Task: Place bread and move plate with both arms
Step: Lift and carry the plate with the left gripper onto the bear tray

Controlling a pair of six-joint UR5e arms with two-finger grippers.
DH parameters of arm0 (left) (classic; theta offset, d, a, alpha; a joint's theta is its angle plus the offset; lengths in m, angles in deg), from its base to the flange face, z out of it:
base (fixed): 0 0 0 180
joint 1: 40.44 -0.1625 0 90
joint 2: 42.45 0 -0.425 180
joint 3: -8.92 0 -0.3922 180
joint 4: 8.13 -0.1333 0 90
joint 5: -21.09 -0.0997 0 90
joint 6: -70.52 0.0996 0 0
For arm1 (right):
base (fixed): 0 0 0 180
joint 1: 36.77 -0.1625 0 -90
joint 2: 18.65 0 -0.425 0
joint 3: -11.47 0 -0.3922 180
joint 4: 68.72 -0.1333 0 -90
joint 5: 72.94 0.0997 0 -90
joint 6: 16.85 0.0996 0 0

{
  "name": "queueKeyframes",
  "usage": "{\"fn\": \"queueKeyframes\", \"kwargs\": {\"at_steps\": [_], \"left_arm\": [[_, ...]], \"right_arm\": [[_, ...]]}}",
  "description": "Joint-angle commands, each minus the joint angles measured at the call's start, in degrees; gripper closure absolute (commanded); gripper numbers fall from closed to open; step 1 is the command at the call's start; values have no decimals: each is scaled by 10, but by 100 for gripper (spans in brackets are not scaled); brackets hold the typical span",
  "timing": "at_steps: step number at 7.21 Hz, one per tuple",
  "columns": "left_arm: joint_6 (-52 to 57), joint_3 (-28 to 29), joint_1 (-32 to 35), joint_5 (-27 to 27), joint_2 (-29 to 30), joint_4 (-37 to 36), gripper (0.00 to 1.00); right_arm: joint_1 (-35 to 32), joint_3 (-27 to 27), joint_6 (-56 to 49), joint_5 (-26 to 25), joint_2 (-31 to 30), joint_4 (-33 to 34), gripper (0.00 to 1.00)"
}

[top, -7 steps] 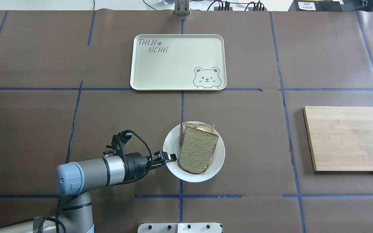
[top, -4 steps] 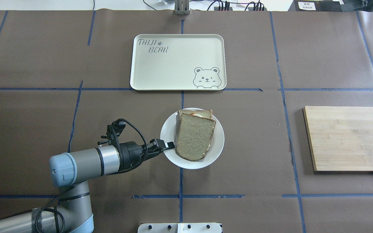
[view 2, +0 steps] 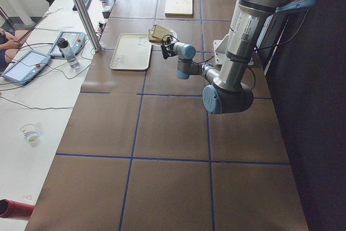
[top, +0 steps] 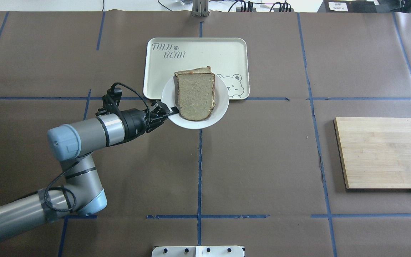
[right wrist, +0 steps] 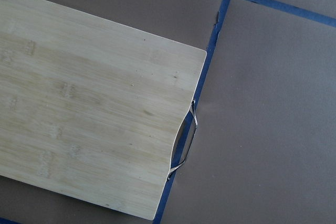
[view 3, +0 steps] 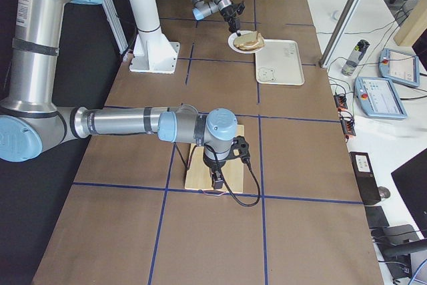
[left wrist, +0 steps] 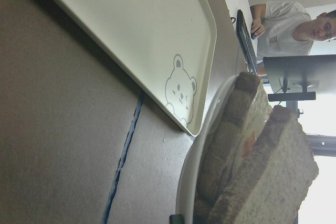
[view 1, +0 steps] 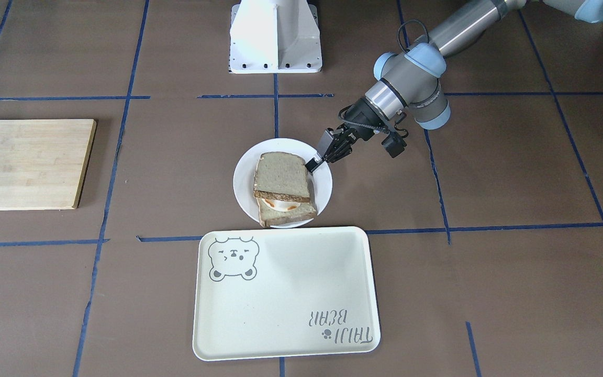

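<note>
The white plate [top: 221, 106] hangs in the air over the near edge of the cream tray [top: 191, 53]. The plain brown bread [top: 194, 95] lies on the plate on top of the egg-topped slice [view 1: 286, 210]. My left gripper [top: 171, 111] is shut on the plate's left rim and also shows in the front view [view 1: 314, 163]. The left wrist view shows the plate's rim [left wrist: 191, 182] and the bread [left wrist: 273, 177] from the side. My right gripper [view 3: 217, 181] points down over the wooden board; I cannot tell whether it is open or shut.
A wooden cutting board [top: 384, 153] lies at the table's right and fills about the left half of the right wrist view [right wrist: 89, 129]. The white pedestal [view 1: 275, 36] stands at the robot's side. Blue tape lines cross the brown table. Operators sit beyond the far edge.
My left gripper has carried the plate with both slices away from the robot, from the table's middle to above the tray's near edge.
</note>
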Motion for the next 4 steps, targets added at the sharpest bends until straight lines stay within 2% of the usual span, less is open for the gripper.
{"fn": "queueKeyframes", "kwargs": {"at_steps": [1, 3, 4], "left_arm": [[-15, 151, 56, 7, 103, -1, 99], [-14, 323, 79, 20, 217, -1, 99], [-14, 352, 79, 20, 232, -2, 98]], "right_arm": [[0, -1, 0, 0, 0, 0, 0], [0, -2, 0, 0, 0, 0, 0], [0, -2, 0, 0, 0, 1, 0]]}}
